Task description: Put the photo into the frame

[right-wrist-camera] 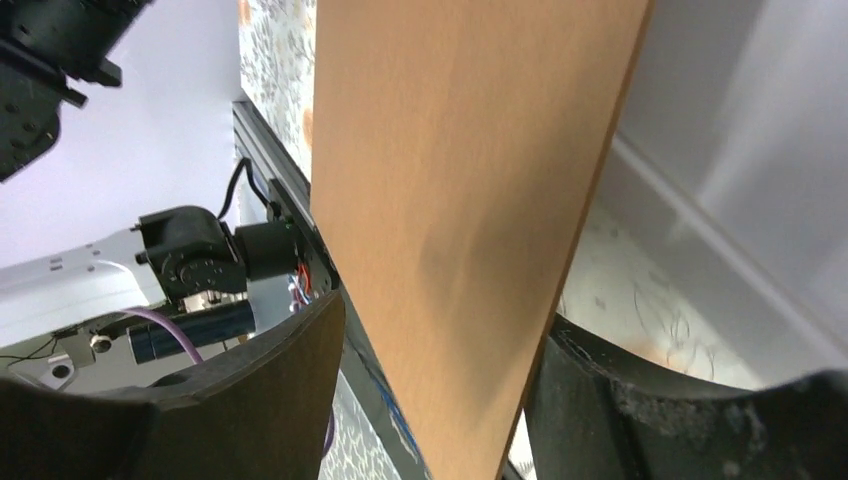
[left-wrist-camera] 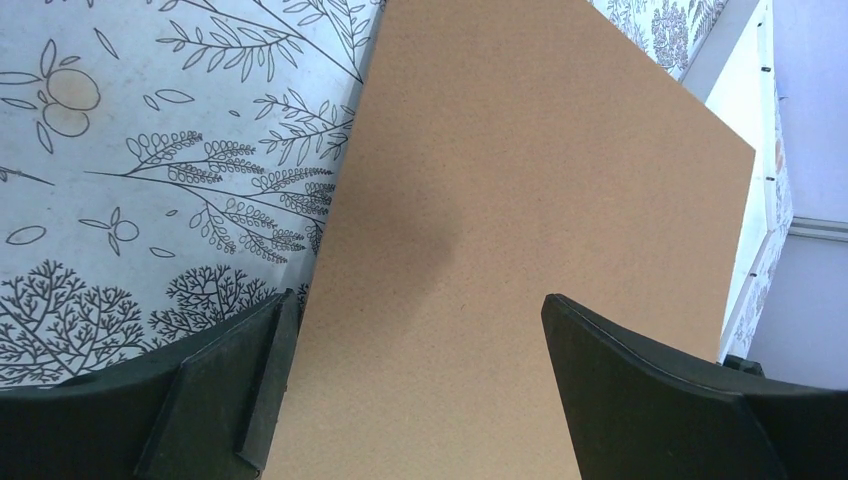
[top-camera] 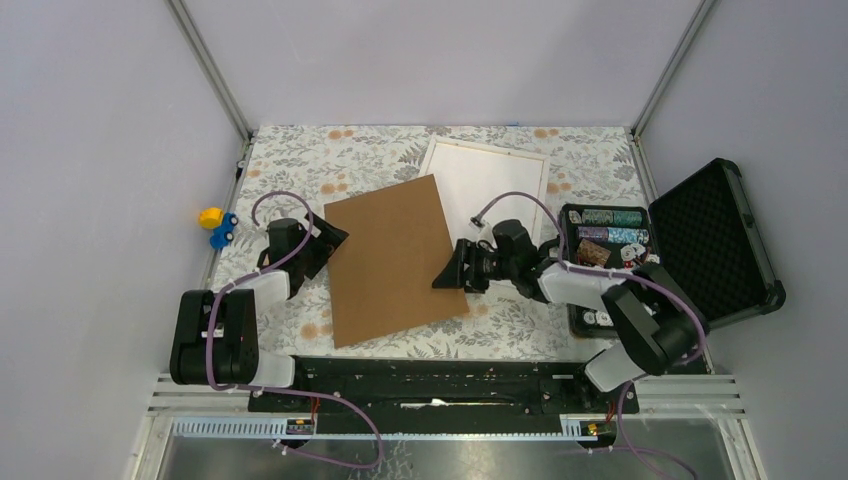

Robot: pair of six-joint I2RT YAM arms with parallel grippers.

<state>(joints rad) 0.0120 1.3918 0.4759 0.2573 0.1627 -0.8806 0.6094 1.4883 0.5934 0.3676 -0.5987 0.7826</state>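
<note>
The photo is out of view in every frame. A plain brown backing board (top-camera: 390, 255) lies slanted across the middle of the table. The white frame (top-camera: 487, 175) lies flat behind it at the back, its near corner under the board; its edge also shows in the left wrist view (left-wrist-camera: 745, 90). My left gripper (top-camera: 325, 243) is open at the board's left edge, and the board (left-wrist-camera: 520, 200) fills the space between its jaws (left-wrist-camera: 415, 310). My right gripper (top-camera: 450, 272) is open at the board's right edge. The board (right-wrist-camera: 460, 150) passes between its jaws (right-wrist-camera: 440, 320), its thin edge against one finger (right-wrist-camera: 640, 400).
An open black case (top-camera: 720, 240) holding poker chips (top-camera: 605, 235) stands at the right. A yellow and blue toy (top-camera: 215, 225) sits beyond the table's left edge. A floral cloth (top-camera: 300, 160) covers the table.
</note>
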